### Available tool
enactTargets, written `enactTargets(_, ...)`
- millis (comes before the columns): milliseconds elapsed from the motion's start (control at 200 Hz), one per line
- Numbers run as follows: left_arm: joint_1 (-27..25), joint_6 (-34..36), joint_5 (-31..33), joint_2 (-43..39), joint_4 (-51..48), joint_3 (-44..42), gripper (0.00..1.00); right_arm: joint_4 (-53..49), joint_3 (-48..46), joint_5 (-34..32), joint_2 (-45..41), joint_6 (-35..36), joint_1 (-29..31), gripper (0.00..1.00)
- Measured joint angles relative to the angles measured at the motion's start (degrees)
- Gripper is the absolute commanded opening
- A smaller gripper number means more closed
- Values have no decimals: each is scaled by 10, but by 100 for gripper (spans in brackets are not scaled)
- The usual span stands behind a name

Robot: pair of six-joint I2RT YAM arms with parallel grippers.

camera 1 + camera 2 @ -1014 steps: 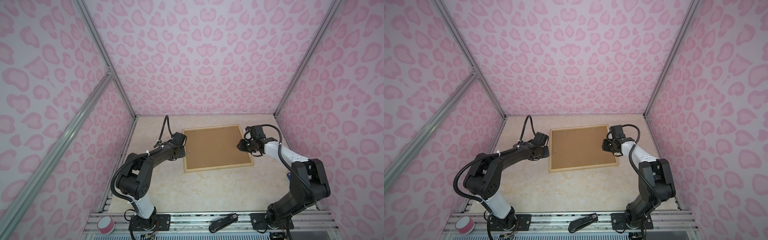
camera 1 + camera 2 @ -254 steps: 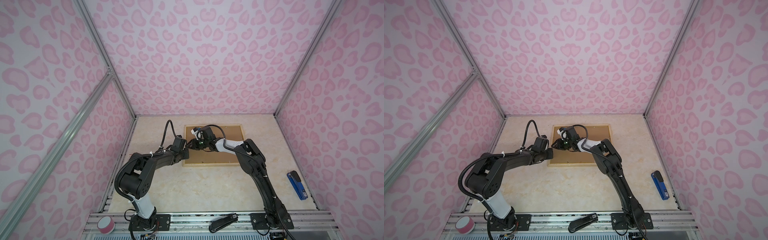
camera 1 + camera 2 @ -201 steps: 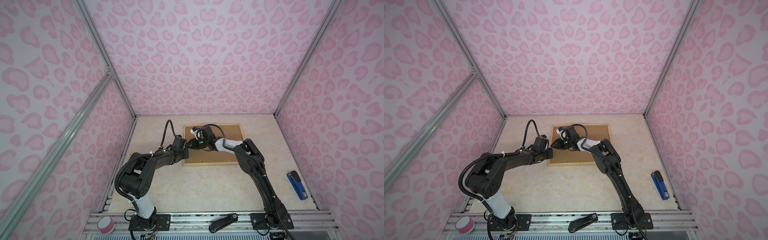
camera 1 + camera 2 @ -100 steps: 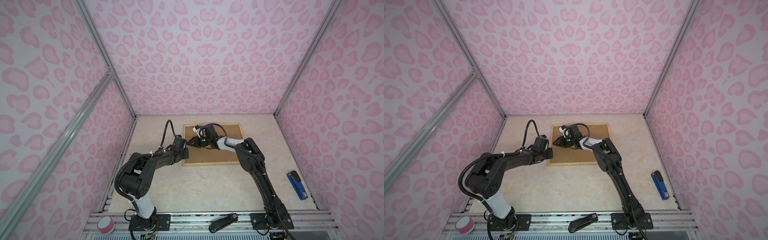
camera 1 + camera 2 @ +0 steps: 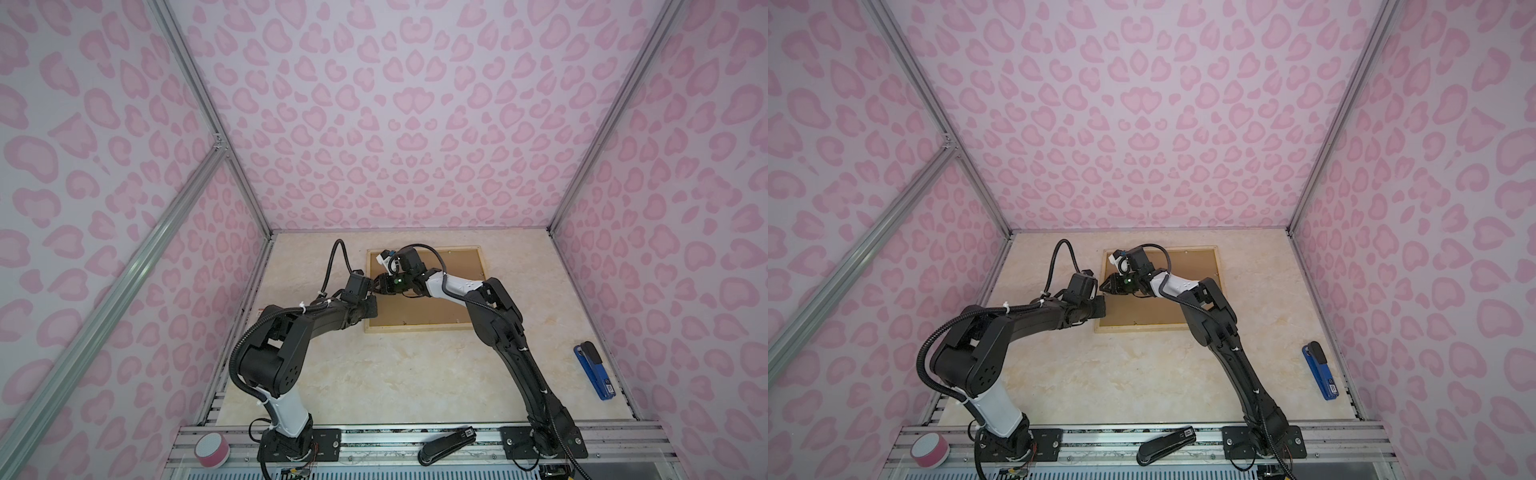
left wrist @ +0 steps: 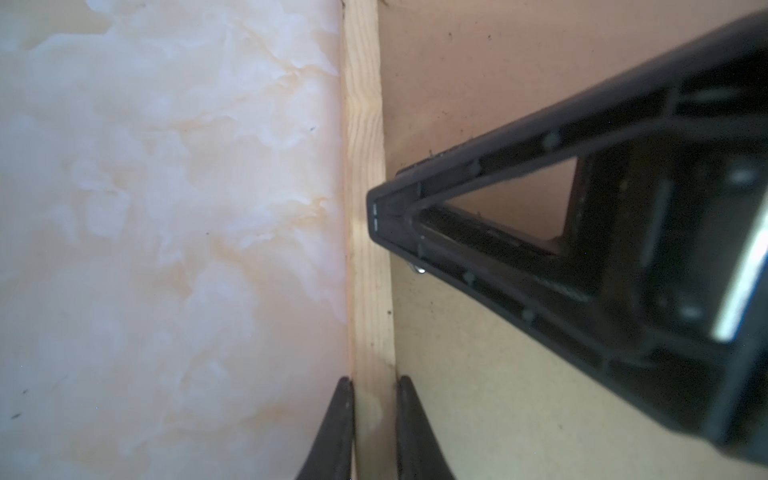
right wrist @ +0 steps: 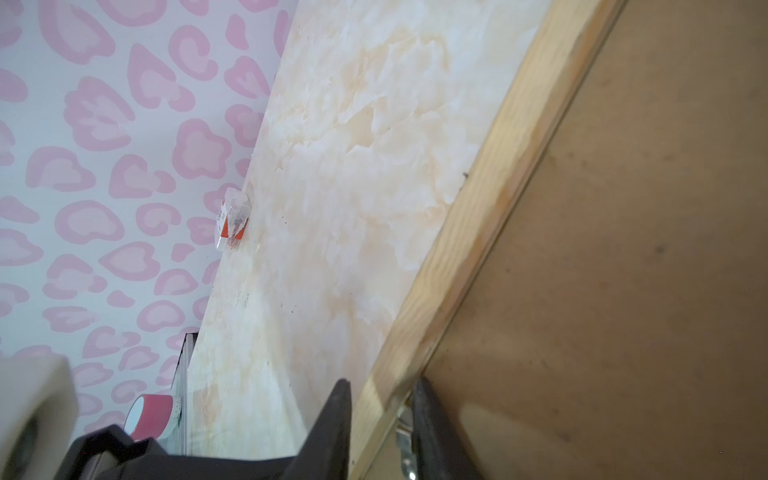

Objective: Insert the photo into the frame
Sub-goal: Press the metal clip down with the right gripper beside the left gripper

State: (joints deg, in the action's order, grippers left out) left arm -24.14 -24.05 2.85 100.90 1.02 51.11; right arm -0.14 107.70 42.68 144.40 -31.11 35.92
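While the left fingers (image 6: 336, 428) pinch the left rail of the rectangular pale-wood frame (image 6: 368, 324), the right fingers (image 7: 332, 424) straddle that rail just beyond, clamping indeterminate.

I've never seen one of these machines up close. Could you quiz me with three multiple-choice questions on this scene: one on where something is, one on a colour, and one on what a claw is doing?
1. Where does the blue stapler lie?
A) leaning on the back wall
B) on the metal rail at the front
C) on the table, near the right wall

2. What colour is the board filling the frame?
A) brown
B) white
C) green

3. What is the left gripper doing?
A) hanging open above the table
B) closed on the frame's wooden edge
C) holding a roll of tape

Answers:
1 C: it lies flat on the marbled top, apart from the frame.
2 A: it is a plain brown panel inside pale wood strips.
3 B: in the left wrist view it clamps the strip from both sides.
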Motion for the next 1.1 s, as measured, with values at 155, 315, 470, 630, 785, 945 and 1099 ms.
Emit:
enactTargets(155,0,1,0,0,-2,1,9,7,-11,-4,-5,7,2,29)
enactTargets(315,1,2,-1,1,-10,6,9,24,-36,-5,-14,8,5,29)
enactTargets(470,2,2,-3,1,-11,6,9,56,-58,-6,-19,8,7,29)
enactTargets(630,2,2,-3,1,-11,6,9,67,-62,-2,-19,2,7,29)
enactTargets(785,3,3,-5,2,-11,6,9,70,-60,5,-16,-2,7,29)
enactTargets(945,3,3,-5,4,-12,9,9,73,-61,5,-16,-2,7,27)
enactTargets(1099,3,3,-6,4,-13,9,9,67,-65,9,-18,3,8,24)
